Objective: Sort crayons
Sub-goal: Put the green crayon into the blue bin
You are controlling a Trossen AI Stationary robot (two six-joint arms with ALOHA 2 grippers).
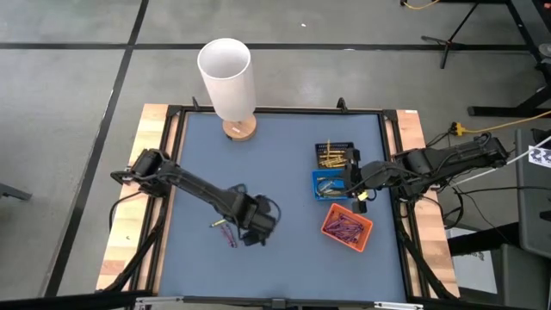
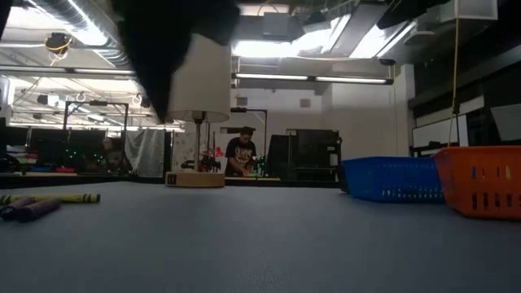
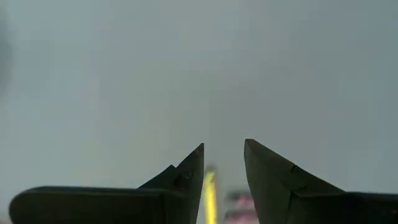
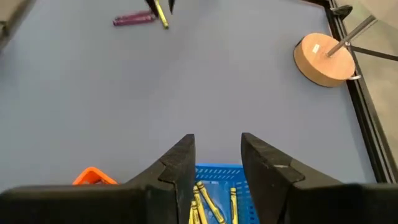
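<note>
L claw (image 3: 222,171) narrow above yellow crayon (image 3: 210,198), 7 o'clock on surface (image 1: 275,258); purple one (image 4: 133,19) beside may snag (R claw (image 4: 216,163) idle, jaws apart).

1. The left arm reaches from the table's left edge across toward the middle front, bent at the elbow.
2. The left gripper (image 1: 244,237) points down well above the tabletop, its two dark fingers (image 3: 186,177) parted with a narrow gap between the tips.
3. The right arm comes in from the table's right edge, stretched leftward.
4. The right gripper (image 1: 351,176) hangs with its fingers (image 4: 180,165) apart, nothing between them.
</note>
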